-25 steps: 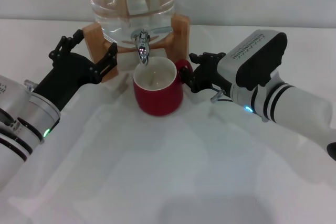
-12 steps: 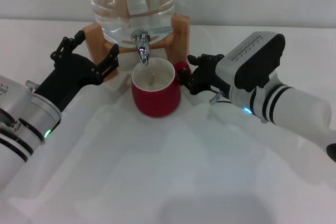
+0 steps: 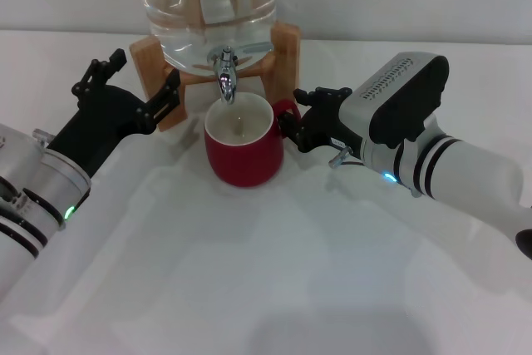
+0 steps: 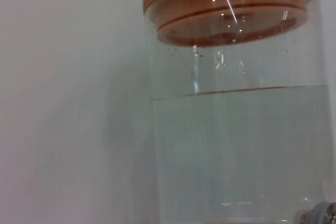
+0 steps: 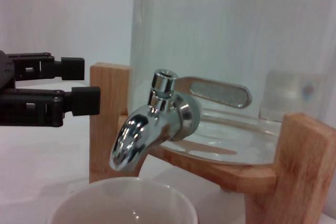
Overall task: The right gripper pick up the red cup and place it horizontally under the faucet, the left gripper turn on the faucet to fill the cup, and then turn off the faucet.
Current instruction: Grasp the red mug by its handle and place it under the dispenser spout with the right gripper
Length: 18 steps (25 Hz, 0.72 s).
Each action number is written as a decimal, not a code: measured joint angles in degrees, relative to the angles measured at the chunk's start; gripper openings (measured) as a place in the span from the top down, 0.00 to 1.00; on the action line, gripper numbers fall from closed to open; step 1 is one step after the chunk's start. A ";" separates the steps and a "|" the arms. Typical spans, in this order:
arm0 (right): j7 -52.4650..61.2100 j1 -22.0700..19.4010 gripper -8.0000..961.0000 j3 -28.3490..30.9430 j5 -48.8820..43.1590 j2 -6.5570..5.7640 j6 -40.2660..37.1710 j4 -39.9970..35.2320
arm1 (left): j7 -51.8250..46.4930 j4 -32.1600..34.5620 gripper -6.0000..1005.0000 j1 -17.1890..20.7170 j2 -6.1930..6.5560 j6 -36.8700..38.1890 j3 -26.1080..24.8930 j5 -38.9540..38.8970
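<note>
Red cup (image 3: 244, 148) upright on the white bench (image 3: 274, 272), mouth directly under the faucet (image 3: 224, 75) spout; cream inside visible, whether any water is in it hard to judge.

Right hand (image 3: 293, 125) at the cup's handle side, black prongs part open around the red loop handle; ribbed grey housing trails behind it toward the robot's right.

Left hand (image 3: 129, 85) well clear of the cup, on the far side from the right hand, prongs spread apart and holding nothing. It sits just beside the wooden stand (image 3: 153, 60), tips pointing toward the faucet but not touching it. In the right wrist view its fingertips (image 5: 79, 100) show level with the stand's post, short of the chrome spout (image 5: 152, 124).

Clear water jug (image 4: 239, 108) on the stand, water line partway up, wooden lid (image 4: 231, 6) on top.
</note>
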 joint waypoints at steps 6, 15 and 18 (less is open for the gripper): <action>-0.02 -0.04 0.60 -0.04 0.00 0.00 0.01 0.02 | 0.14 0.08 0.13 0.08 0.08 0.00 -0.21 0.00; -0.14 -0.25 0.59 -0.18 -0.06 0.00 -0.05 0.11 | 0.56 0.10 0.13 0.13 0.13 -0.02 -0.76 0.00; -0.14 -0.33 0.59 -0.18 -0.09 0.00 -0.07 0.12 | 0.56 0.12 0.13 0.33 0.05 -0.21 -0.76 0.00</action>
